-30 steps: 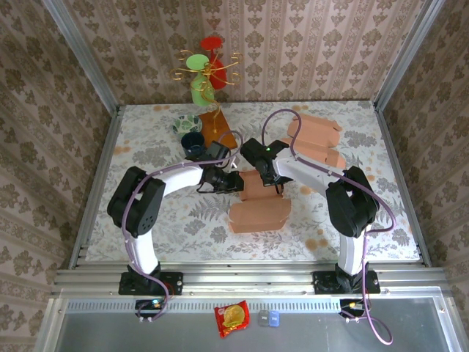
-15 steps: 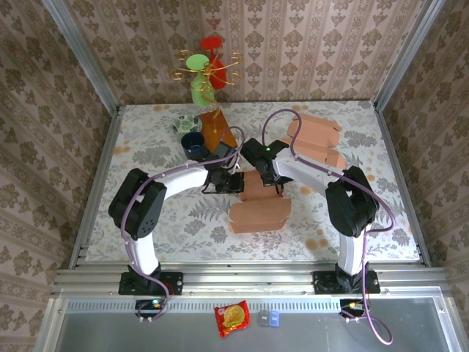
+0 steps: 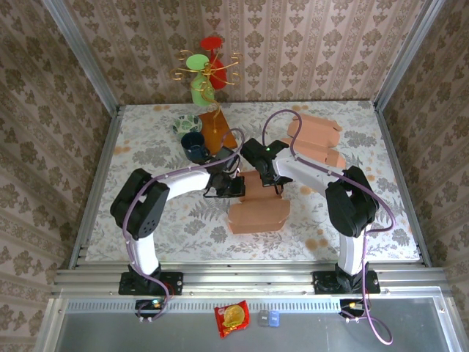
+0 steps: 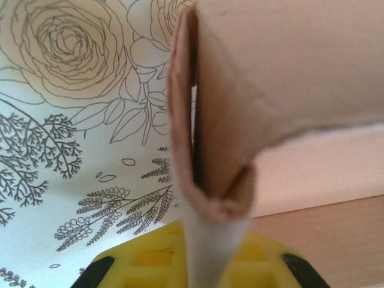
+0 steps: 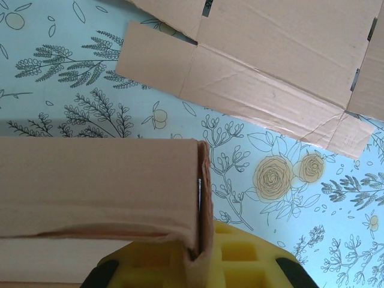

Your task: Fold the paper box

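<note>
Left pincer (image 4: 210, 270) and right pincer (image 5: 201, 264) each clamp creased tan paper box (image 3: 258, 215) flaps.

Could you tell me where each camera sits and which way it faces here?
Top external: above and behind the bases, looking down at the floral table; both arms, left gripper and right gripper pinching the brown cardboard box.
Left wrist: looks along its yellow foam pads at a box wall edge-on.
Right wrist: looks down past its pads at a box corner and flat cardboard blank.
All share the box.
</note>
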Controlling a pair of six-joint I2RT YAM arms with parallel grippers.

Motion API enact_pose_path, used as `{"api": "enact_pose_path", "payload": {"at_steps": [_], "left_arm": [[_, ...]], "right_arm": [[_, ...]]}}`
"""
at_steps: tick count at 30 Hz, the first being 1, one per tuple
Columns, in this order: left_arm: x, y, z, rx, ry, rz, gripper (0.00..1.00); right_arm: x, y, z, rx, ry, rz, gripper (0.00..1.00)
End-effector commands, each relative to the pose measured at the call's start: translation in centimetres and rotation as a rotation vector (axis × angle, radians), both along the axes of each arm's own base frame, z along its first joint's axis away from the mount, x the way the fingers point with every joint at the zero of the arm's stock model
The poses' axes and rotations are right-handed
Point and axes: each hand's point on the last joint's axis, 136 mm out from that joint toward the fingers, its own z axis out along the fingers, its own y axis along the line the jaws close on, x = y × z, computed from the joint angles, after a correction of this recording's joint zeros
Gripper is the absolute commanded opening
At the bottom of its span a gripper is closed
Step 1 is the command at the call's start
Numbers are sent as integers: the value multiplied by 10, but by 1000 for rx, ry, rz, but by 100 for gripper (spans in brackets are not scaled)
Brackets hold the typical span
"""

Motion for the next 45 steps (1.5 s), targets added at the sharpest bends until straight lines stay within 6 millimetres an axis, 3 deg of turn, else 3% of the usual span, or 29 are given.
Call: {"api": "enact_pose_path", "payload": {"at_steps": [1, 10, 13, 18, 21, 24, 29, 32, 35, 40, 45], "left_arm": [[-14, 15, -22, 123, 48, -13, 4], [-19, 39, -31, 354, 34, 40, 0], [-19, 40, -29, 367, 20, 45, 8], [-16, 38, -27, 369, 8, 41, 6], [-14, 35, -25, 380, -6, 34, 10], [-14, 35, -26, 390, -9, 28, 0], [-13, 28, -20, 353, -36, 23, 0], [-9, 23, -8, 322, -58, 14, 26], [-3, 18, 13, 269, -110, 13, 42], [9, 16, 39, 143, -132, 37, 51], [22, 13, 45, 87, -145, 24, 50]], "right_arm": [[-1, -4, -2, -18, -7, -26, 0], [-4, 0, -5, 5, -1, -37, 0], [-5, 1, -5, 9, -1, -38, 0], [-6, 2, -6, 14, 1, -40, 0], [-6, 1, -7, 17, 0, -43, 0], [-7, 2, -8, 17, 2, -42, 0], [-7, 3, -10, 20, 7, -39, 0], [-7, 3, -11, 18, 9, -38, 0], [-8, 3, -11, 14, 12, -37, 0], [-7, 3, -12, 14, 14, -37, 0], [-7, 4, -13, 18, 19, -35, 0]]}}
